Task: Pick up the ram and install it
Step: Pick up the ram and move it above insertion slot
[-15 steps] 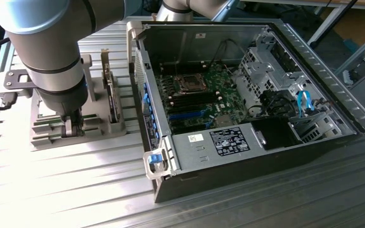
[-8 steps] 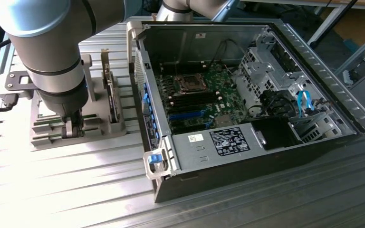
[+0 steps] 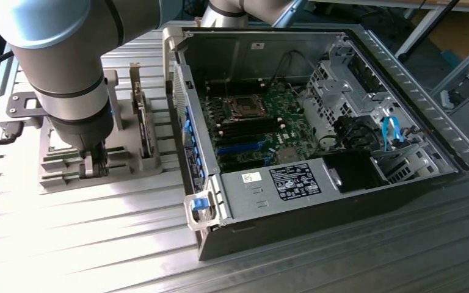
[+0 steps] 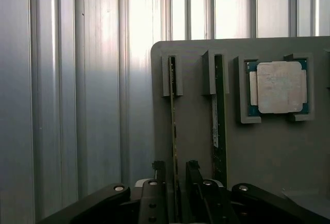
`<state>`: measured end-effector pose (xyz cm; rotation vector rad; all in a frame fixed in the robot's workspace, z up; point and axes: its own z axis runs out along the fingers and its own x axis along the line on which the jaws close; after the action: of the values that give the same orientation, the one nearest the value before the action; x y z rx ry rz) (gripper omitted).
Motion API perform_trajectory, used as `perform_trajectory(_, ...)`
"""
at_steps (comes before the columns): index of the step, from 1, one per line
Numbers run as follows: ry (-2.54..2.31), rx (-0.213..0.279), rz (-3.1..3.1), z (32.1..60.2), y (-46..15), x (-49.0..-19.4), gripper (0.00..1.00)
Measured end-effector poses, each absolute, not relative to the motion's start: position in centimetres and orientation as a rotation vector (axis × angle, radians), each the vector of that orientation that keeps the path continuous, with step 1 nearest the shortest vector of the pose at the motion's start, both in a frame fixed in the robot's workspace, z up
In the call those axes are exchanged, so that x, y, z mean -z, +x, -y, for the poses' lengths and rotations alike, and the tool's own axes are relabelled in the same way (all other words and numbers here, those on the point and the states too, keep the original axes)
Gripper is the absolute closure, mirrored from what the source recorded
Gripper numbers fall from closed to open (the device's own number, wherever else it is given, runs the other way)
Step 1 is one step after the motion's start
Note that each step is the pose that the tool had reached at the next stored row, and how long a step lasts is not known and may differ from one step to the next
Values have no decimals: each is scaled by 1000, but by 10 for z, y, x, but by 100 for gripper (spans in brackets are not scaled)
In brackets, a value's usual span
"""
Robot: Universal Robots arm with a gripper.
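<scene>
- While the ram (image 4: 172, 126) stands on its long edge in a slot of the grey holder (image 4: 196, 147), at the exterior view's left of the open computer case (image 3: 300, 221), it is straddled by the gripper (image 4: 175, 170). The fingers (image 4: 160, 168) are seen apart, one at each face of the board, with a thin gap on both sides, so nothing is clamped.
- A light, stiff but brittle board is to be expected. Little weight is judged, yet bending or twisting could crack it or its chips.
- The hold is best taken on the two flat faces, near the middle of the length and close to the free edge, so that the contact edge down in the slot is not touched. The smooth faces may be slippery, so a square, even squeeze is called for.
- A second stick (image 4: 219, 116) is held in the neighbouring slot, just beside the ram, and could be brushed by a finger.
- A square processor (image 4: 278, 87) is seated in a pocket of the same holder. No writing can be read on its silver lid.
- A pale sticker is carried on the second stick, but it is seen edge-on and cannot be read.
- On the power supply (image 3: 300, 180), at the near side of the case, a black label with white print is borne, with a smaller sticker (image 3: 253, 177) beside it. The text is too small to be read, and no brand can be made out anywhere.
</scene>
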<state>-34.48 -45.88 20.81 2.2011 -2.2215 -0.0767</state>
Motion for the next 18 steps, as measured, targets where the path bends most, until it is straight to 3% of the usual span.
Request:
perform_trajectory(6,2201,77,2222,459,-345,-208,71)
perform_trajectory(7,2201,77,2222,459,-345,-208,78)
perform_trajectory(17,2201,77,2222,459,-345,-208,80)
perform_trajectory(18,2201,77,2222,459,-345,-208,87)
